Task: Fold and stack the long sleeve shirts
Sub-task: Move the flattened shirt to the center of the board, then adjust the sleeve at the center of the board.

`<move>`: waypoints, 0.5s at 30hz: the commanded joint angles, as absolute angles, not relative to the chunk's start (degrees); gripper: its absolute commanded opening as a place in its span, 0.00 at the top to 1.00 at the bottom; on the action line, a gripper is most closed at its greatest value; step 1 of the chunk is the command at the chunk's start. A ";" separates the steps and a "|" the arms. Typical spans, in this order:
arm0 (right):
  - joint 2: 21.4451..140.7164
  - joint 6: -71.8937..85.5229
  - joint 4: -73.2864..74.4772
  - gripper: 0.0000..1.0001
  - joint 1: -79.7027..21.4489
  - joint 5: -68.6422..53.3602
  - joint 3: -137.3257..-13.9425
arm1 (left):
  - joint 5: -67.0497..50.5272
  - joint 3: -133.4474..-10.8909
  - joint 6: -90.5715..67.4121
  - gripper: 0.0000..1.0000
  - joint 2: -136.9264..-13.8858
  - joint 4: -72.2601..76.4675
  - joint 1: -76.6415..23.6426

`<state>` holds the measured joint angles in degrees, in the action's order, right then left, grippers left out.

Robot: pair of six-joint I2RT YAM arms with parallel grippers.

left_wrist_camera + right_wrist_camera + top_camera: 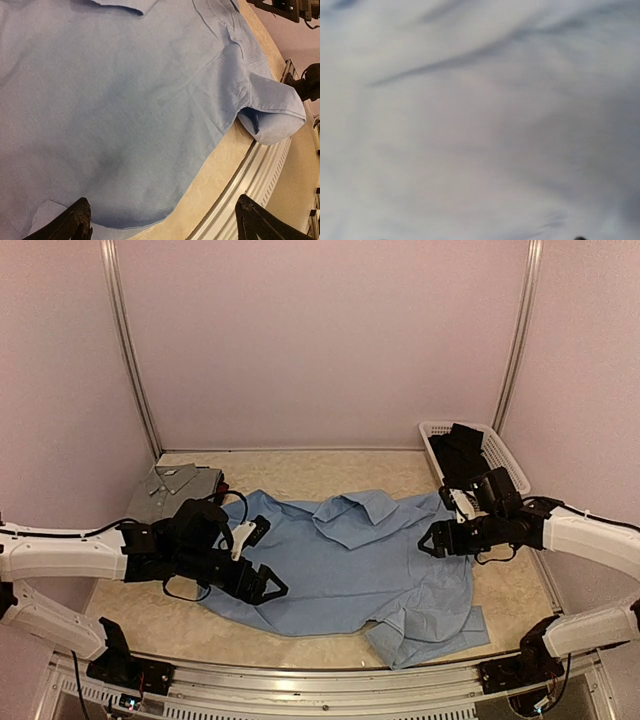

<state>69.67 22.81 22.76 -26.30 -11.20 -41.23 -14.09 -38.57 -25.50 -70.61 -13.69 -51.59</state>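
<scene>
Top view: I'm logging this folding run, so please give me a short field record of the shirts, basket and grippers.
blue shirt: spread unfolded and wrinkled across the middle of the table, collar toward the right side
grey shirt: folded, far left, partly behind the left arm
basket: far right corner, holding dark cloth
left gripper: open, over the blue shirt's left edge
right gripper: close against the blue shirt's right side; jaws open
</scene>
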 commanded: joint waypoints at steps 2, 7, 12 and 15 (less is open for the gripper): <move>57.06 27.47 30.48 0.23 -35.30 -17.52 -40.20 | -10.97 -39.24 -23.24 0.04 -70.66 -0.63 -55.34; 48.68 35.56 31.17 0.23 -50.57 -13.72 -36.60 | -3.34 -40.11 -23.60 0.04 -74.36 5.03 -56.69; 45.54 43.88 27.82 0.24 -64.31 -8.29 -31.69 | -1.41 -41.74 -24.80 0.04 -78.67 7.14 -56.78; 48.26 46.72 25.19 0.25 -72.69 -4.45 -30.09 | -1.46 -43.12 -25.34 0.04 -81.61 6.71 -56.92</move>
